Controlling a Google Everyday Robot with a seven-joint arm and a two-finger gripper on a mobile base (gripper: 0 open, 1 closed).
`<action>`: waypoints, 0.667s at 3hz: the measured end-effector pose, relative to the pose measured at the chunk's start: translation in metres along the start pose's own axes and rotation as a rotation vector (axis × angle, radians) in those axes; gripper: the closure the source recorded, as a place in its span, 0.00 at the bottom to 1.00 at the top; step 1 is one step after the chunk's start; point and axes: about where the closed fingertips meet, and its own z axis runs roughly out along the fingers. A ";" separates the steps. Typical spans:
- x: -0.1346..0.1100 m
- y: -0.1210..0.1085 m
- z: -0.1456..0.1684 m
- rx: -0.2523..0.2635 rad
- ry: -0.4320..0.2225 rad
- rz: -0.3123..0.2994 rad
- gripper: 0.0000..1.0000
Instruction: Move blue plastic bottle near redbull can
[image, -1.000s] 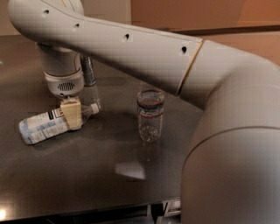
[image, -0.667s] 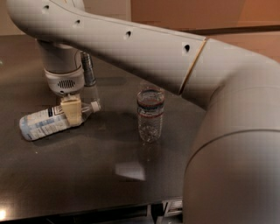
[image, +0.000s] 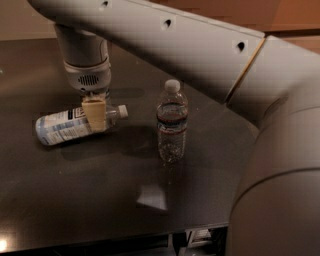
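In the camera view, the end effector is hanging at the left of the bench, below the arm's round grey wrist, and it is grasping the blue bottle. One tan finger is pressing across the near side of the bottle's shoulder, just left of the neck, while the other finger is hiding behind the bottle. The blue bottle is lying on its side, its base pointing left and its white cap pointing right and sitting slightly higher in the picture than the base. Its printed label is facing the camera. Whether the bottle is touching the bench or hanging just above it is not possible to tell, though a dark shadow is falling on the bench just near of it. To the right, apart from the cap, a clear bottle with a dark label band is standing upright. The big pale arm is stretching across the top from the right, filling the right side.
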 end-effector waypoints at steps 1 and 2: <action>0.022 -0.003 -0.017 0.027 0.005 0.057 1.00; 0.043 -0.011 -0.029 0.053 0.006 0.108 1.00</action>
